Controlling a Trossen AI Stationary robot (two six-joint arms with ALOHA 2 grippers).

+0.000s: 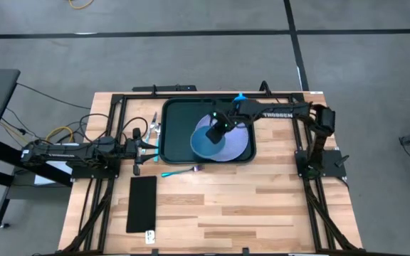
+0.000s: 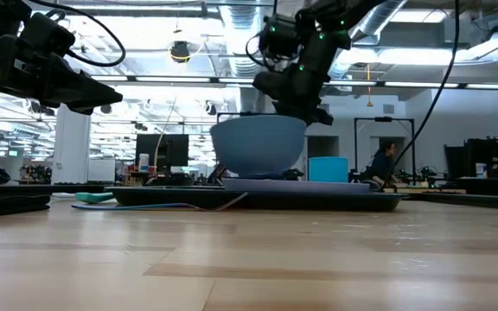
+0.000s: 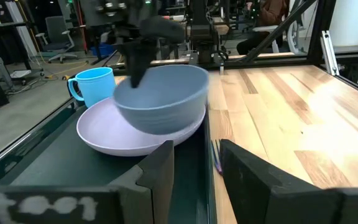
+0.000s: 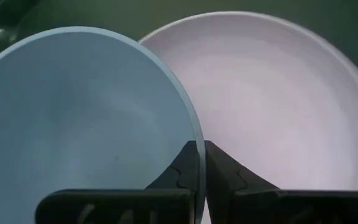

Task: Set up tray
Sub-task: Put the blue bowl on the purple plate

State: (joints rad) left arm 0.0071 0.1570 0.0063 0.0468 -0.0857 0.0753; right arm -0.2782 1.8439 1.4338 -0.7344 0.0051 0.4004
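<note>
The dark green-black tray (image 1: 176, 117) lies in the middle of the table's far half. On it sits a lavender plate (image 1: 239, 146) (image 4: 278, 93) and, at its far edge, a light blue cup (image 1: 240, 97) (image 3: 95, 84). A light blue bowl (image 1: 205, 144) (image 2: 258, 142) is over the plate's left part. My right gripper (image 1: 219, 129) (image 4: 199, 171) is shut on the bowl's rim. My left gripper (image 1: 150, 139) (image 3: 197, 168) is open and empty, level, just left of the tray's left rim. My right gripper pinches the bowl's rim (image 4: 194, 134) on the side nearest the plate's middle, one finger (image 4: 179, 168) inside the bowl and one (image 4: 225, 168) outside. It comes from above, pointing down. The bowl hangs slightly tilted, its base just above the plate (image 3: 135, 140) or on it; I cannot tell which.
A teal-handled utensil (image 1: 180, 171) (image 2: 93, 198) lies on the wood just near of the tray. A narrow flat black rectangle (image 1: 142, 204) lies nearer, on the left. The wooden table's near right part (image 1: 262, 206) is bare. A person (image 2: 379, 164) sits in the room beyond.
</note>
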